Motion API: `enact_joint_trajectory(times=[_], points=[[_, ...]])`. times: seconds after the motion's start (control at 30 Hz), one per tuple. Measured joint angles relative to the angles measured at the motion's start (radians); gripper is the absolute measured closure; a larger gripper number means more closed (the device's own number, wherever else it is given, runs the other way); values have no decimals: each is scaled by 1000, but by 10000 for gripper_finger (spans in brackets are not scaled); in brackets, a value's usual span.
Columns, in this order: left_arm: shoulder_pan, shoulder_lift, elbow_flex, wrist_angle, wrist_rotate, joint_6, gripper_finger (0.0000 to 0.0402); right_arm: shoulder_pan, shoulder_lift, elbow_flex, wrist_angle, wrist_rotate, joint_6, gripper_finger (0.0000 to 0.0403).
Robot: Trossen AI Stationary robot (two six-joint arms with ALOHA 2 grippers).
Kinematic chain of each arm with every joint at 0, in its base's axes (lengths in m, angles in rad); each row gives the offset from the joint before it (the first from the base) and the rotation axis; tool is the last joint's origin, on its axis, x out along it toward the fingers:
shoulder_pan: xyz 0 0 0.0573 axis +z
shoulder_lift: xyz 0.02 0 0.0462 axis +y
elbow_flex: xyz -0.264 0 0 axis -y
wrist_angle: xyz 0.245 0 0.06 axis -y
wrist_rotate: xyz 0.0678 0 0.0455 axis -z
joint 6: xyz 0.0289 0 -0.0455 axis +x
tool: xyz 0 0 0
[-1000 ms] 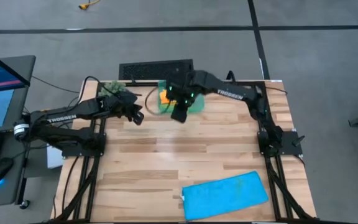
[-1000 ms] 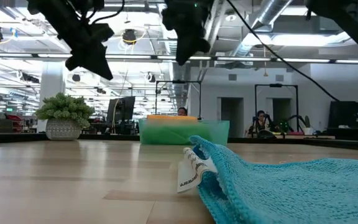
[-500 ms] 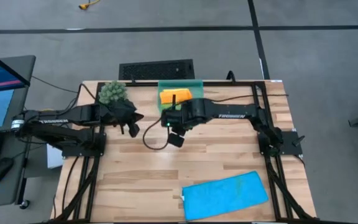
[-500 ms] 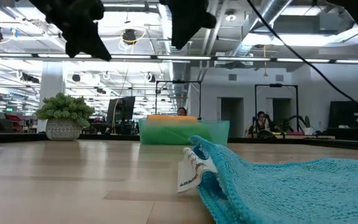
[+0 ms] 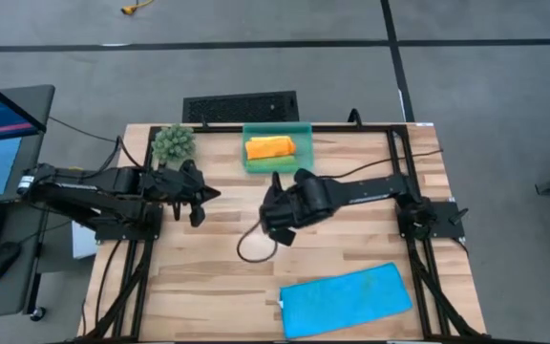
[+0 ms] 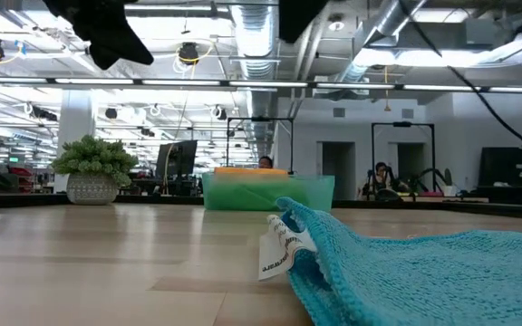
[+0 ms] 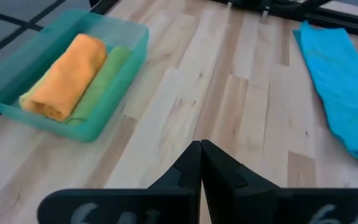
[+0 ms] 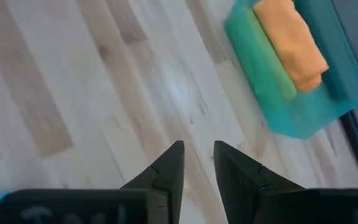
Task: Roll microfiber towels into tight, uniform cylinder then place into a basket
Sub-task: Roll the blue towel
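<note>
Wooden planks make up the table (image 5: 218, 248), and the basket (image 5: 304, 143) sits at its far edge, just beside the plant ball (image 5: 172, 141). Inside the basket lie three rolls side by side: the yellow towel, the orange towel (image 5: 269, 147) and the green towel (image 7: 101, 84), touching each other.

One second ago the right gripper (image 5: 277, 222) hung right over the basket. Now it has pulled back from the basket to the middle of the table, on the side toward the blue towel (image 5: 347, 299). Its fingers (image 8: 166, 168) show a small gap between them and hold nothing. That most likely means it has just let go of a roll and is done there.

The left gripper (image 5: 197, 196) has moved too. It has shifted a little toward the near edge and still floats near the plant ball. Its fingers (image 7: 188, 171) are pressed together and hold nothing.

The blue towel lies flat and unrolled at the near edge of the table, well apart from the basket. It has not been touched yet. A yellow towel can be seen behind the orange one. So three towels look finished, and the blue one is probably next. Both arms seem to be turning that way, but that is only a guess.
</note>
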Motion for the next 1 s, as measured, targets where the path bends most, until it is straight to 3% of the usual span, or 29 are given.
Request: enact_joint_trajectory(times=[0.17,0.4,0.6,0.8,1.0], points=[[-8,1,0,15,-16,-2,401,27,-76,-134,2,27,25,292],[-8,1,0,31,-73,-4,401,61,-380,-585,70,32,247,292],[-7,1,0,30,-81,-6,401,135,-579,-811,208,-2,461,292],[-7,1,0,32,-156,-20,401,242,-654,-956,280,-64,688,292],[-7,1,0,35,-235,-52,401,381,-643,-1095,369,-216,787,292]])
